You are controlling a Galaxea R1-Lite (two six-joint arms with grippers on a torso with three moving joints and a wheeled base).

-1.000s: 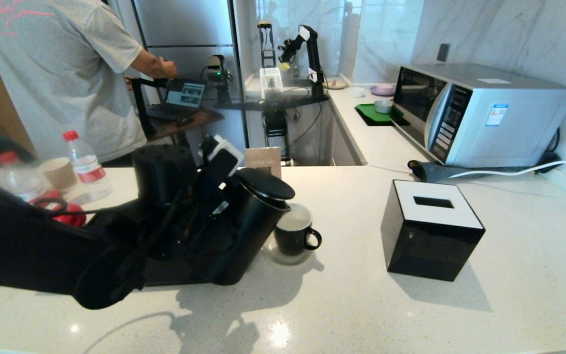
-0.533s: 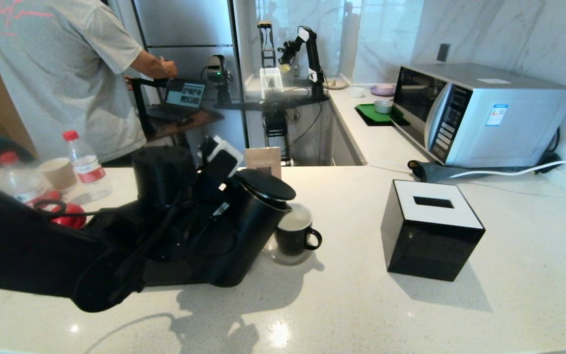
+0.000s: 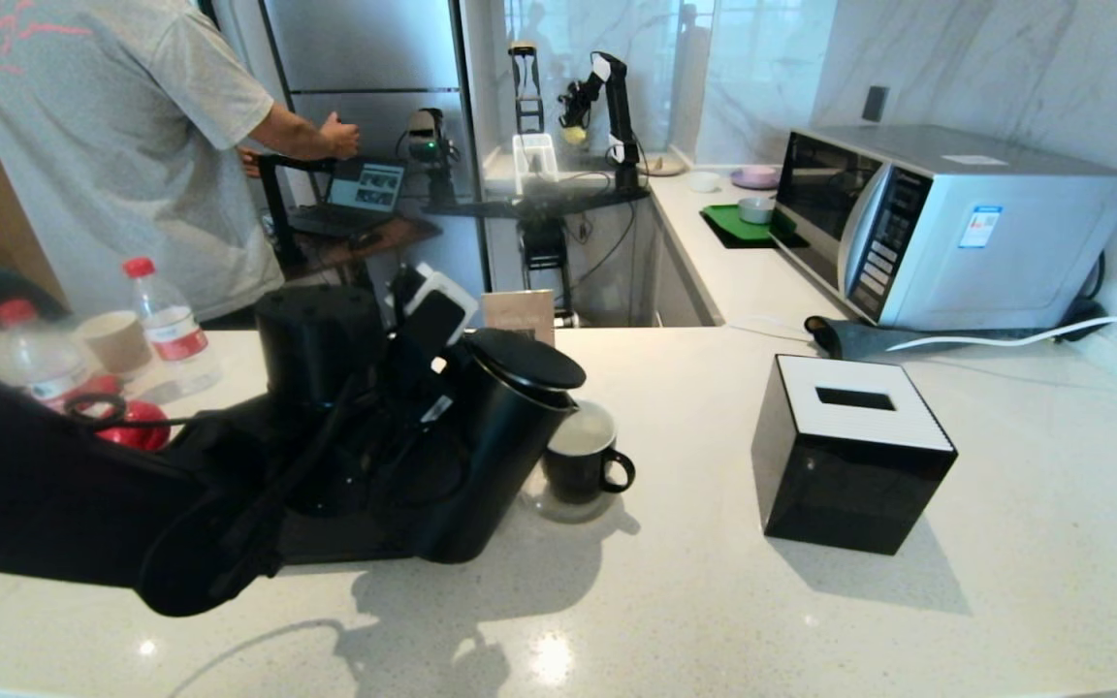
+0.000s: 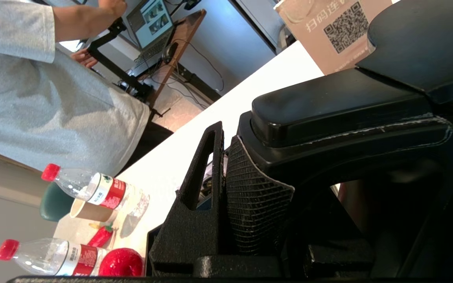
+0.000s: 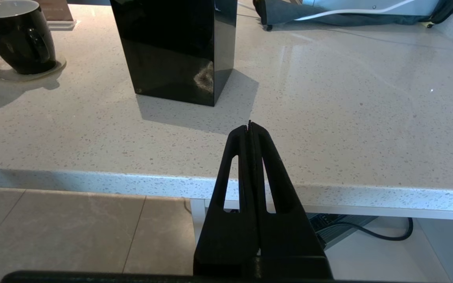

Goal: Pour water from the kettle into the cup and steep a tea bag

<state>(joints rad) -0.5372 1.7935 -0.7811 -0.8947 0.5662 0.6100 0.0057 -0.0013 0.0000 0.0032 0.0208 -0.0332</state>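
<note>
The left gripper (image 4: 246,188) has its jaws clamped on the handle of the kettle (image 3: 500,441), tilting its spout over the cup (image 3: 580,463) at tabletop (image 3: 675,601) centre for pouring. The right gripper (image 5: 250,129), jaws fully closed and empty, is parked off the near edge.

The kettle (image 3: 495,441) leans over the cup (image 3: 582,463), which sits just to its right on the countertop (image 3: 675,601). Right of the cup, the tissue box (image 3: 849,451). Far right, the microwave (image 3: 946,223). Far left, two bottles (image 3: 166,325) and a paper cup (image 3: 115,341) between them.
</note>
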